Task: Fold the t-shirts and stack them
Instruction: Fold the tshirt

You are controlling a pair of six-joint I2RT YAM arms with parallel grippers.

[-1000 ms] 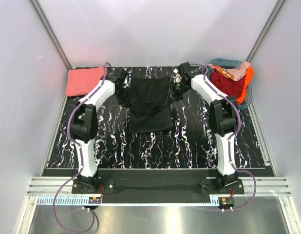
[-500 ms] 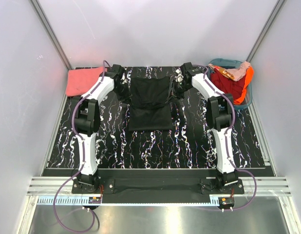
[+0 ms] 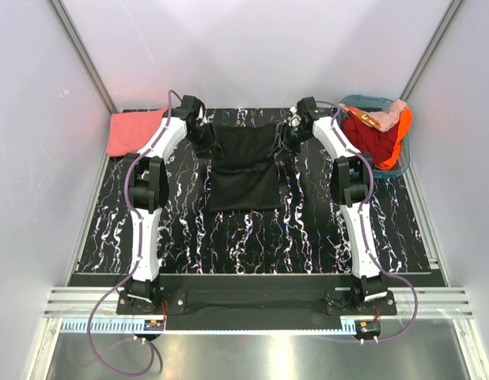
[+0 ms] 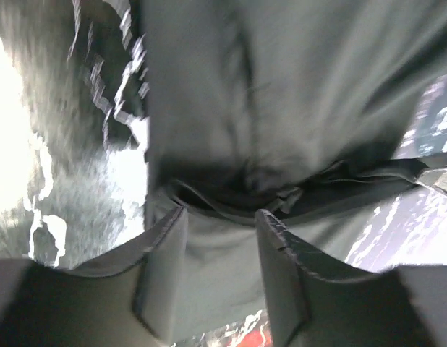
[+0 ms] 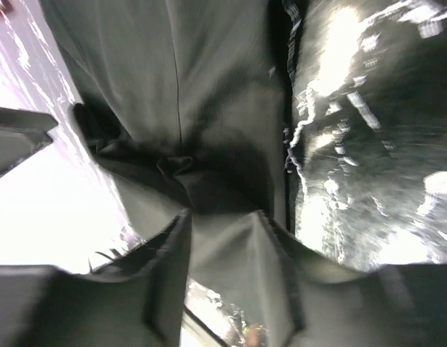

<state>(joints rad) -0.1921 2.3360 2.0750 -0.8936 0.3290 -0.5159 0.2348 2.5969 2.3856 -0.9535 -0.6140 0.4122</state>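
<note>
The black t-shirt (image 3: 243, 168) lies flat as a rough rectangle at the back middle of the table. My left gripper (image 3: 206, 134) is at its far left corner and my right gripper (image 3: 286, 134) at its far right corner. In the left wrist view the left gripper (image 4: 220, 217) stands open, with slack black cloth (image 4: 296, 87) under and between the fingers (image 4: 165, 267). The right gripper (image 5: 222, 217) is open the same way over bunched black cloth (image 5: 173, 94). The coral-pink t-shirt (image 3: 138, 131) lies folded at the back left corner.
A teal basket (image 3: 403, 162) at the back right holds red and orange clothes (image 3: 375, 131). The black marbled table top (image 3: 252, 237) stretches toward the arm bases. White walls close in on the left, back and right.
Both arms have reached farther back, carrying the shirt's loose middle fold with them and flattening it. Both grippers went from shut to open and let go of the cloth.
</note>
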